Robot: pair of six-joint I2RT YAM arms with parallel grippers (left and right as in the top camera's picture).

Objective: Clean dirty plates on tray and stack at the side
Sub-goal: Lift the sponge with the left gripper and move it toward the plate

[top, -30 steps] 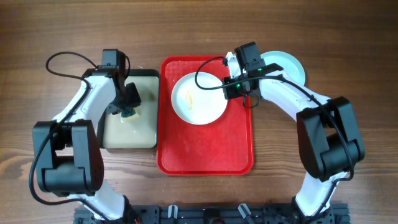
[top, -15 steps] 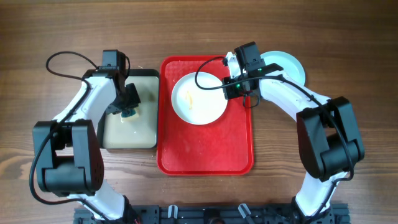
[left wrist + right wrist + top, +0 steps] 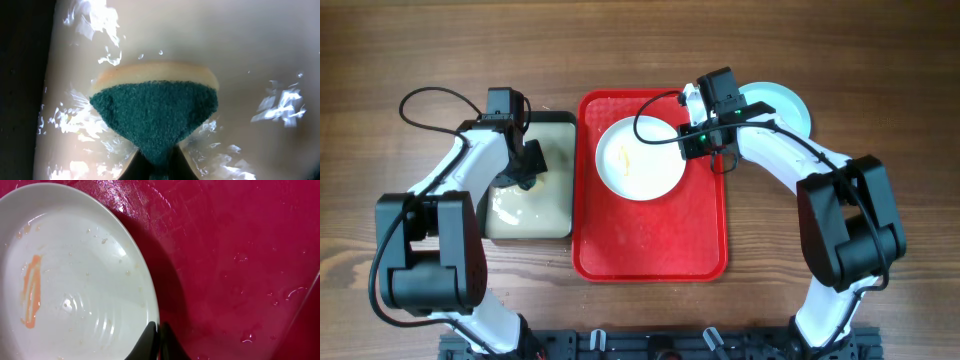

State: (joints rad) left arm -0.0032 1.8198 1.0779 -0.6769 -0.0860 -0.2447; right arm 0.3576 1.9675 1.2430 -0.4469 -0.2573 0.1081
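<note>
Left claw (image 3: 160, 167) pinching sponge (image 3: 155, 112), right claw (image 3: 159, 342) gripping white plate (image 3: 75, 280) rim

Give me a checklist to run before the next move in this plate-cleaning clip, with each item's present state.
1. Left claw shut on the sponge: ok.
2. Sponge soaked enough to wipe: cannot tell; it is over the wet beige tray.
3. Right claw pinching the white plate at its rim: ok.
4. White plate over the red tray: ok.
5. White plate clean: not ok, an orange smear shows on it.
6. Stacking spot beside the red tray: ok, a pale plate lies there.
</note>
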